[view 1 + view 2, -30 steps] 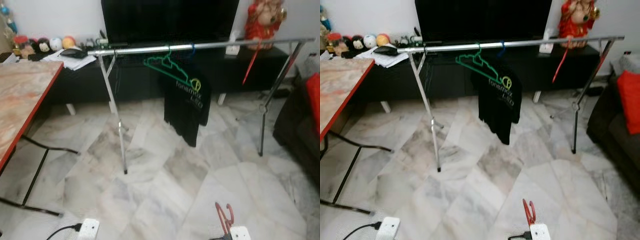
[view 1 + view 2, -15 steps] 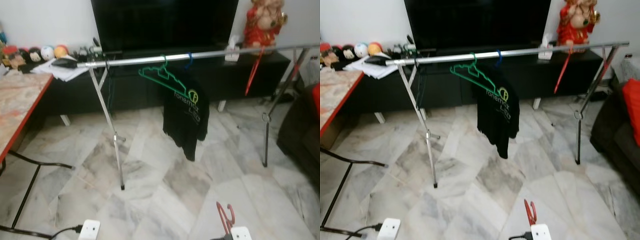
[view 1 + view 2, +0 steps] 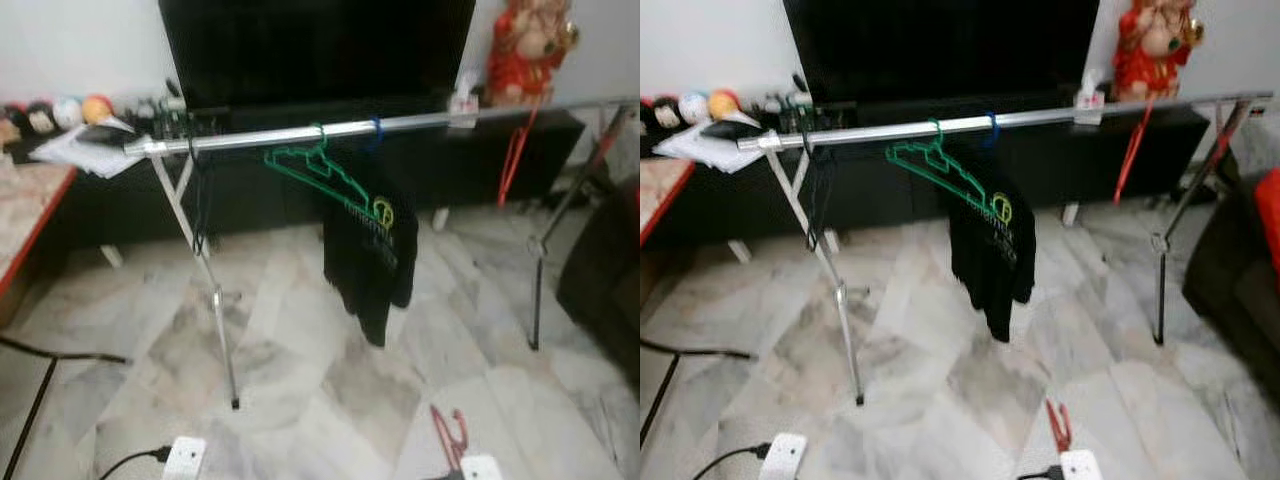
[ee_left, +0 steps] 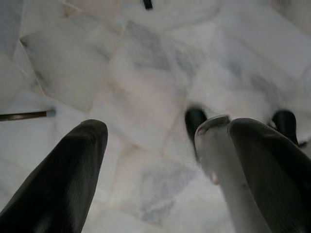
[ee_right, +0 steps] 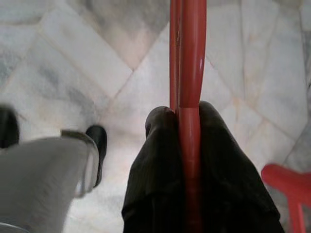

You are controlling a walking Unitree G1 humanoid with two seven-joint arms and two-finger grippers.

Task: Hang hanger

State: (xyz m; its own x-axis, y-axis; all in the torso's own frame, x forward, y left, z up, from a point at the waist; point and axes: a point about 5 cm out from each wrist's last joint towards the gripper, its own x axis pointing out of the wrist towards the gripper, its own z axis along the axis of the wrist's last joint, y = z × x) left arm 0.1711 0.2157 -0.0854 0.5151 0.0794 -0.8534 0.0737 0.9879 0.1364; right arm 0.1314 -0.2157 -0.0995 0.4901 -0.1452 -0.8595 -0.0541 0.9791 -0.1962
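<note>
Approach to the clothes rail. Over the last second the rail [image 3: 1010, 120] has come to sit lower and fuller in the head views and the marble table at the robot's left has slid almost out of frame; this is the camera advancing and turning, not the furniture moving. The robot is thus still walking in, and the hanging itself has not begun.

The right gripper [image 5: 187, 114] is clenched on the red hanger [image 5: 187, 58], whose stem runs straight between the two black fingers; in the head views the same hanger pokes up at the lower edge, well short of the rail. The left gripper [image 4: 150, 141] is spread apart and holds nothing, pointing down at the floor [image 4: 146, 63].

Already on the rail: a green hanger [image 3: 935, 165], a black T-shirt [image 3: 990, 245] on what seems to be a blue hook (the frames are blurred), and a second red hanger [image 3: 1132, 150] further right. Bare rail lies between the shirt and that hanger, a likely target. Behind stand a television [image 3: 940, 50], a low black cabinet [image 3: 890, 165] and a red figurine [image 3: 1152, 50]. The rail's crossed legs [image 3: 825, 270] and a dark sofa [image 3: 1235, 270] at the right narrow the approach.
</note>
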